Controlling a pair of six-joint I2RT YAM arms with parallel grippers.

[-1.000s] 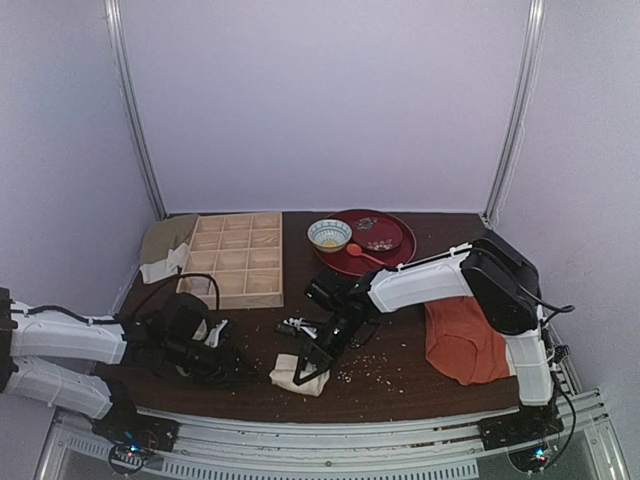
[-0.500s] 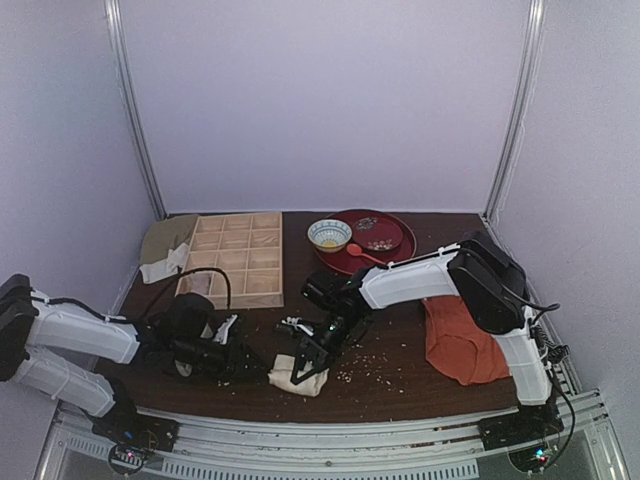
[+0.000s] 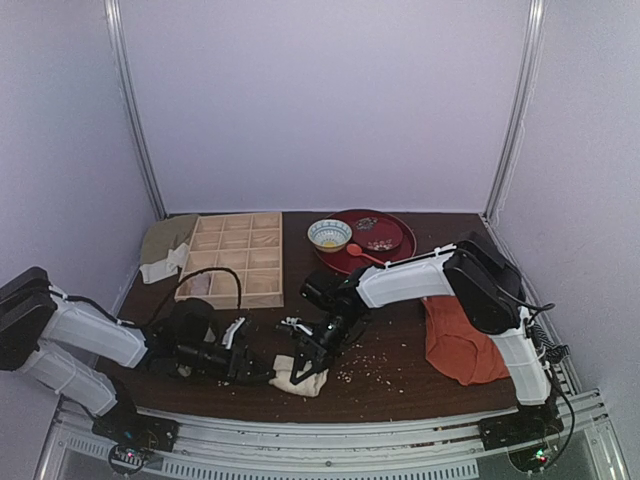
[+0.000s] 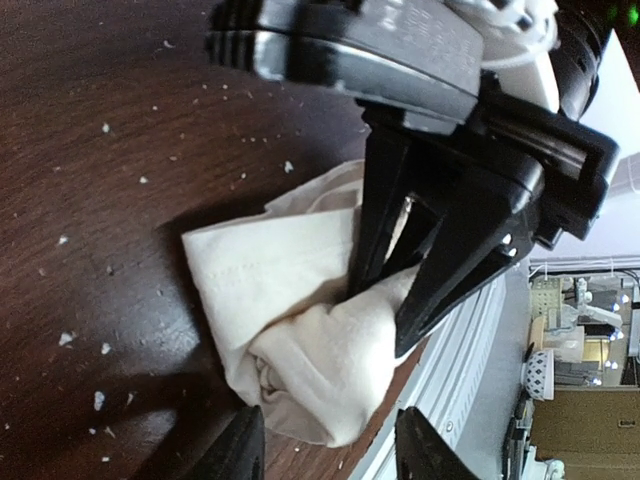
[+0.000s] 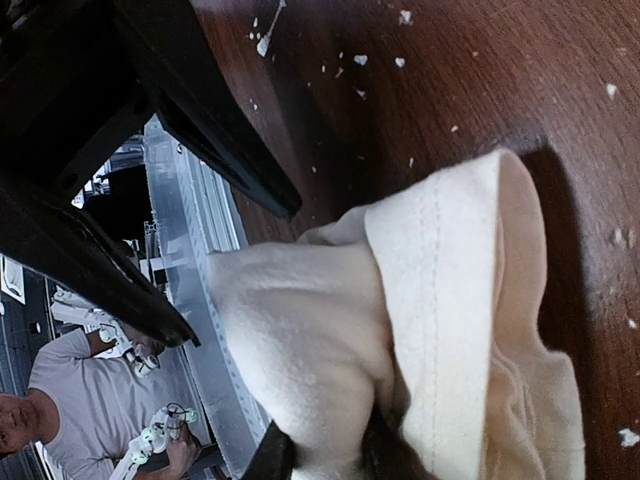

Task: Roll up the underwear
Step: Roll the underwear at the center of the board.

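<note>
Near the underwear (image 3: 298,374), scattered crumbs (image 3: 365,360), wooden tray (image 3: 235,262), orange garment (image 3: 462,340).

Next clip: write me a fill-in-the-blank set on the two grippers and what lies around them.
1. The right gripper has its jaws shut on the cream ___.
2. The left gripper, close beside it, has its jaws ___.
3. The wooden compartment box sits on the table's ___ side.
4. The orange garment lies beside the ___ arm.
Missing: underwear; open; left; right.
</note>
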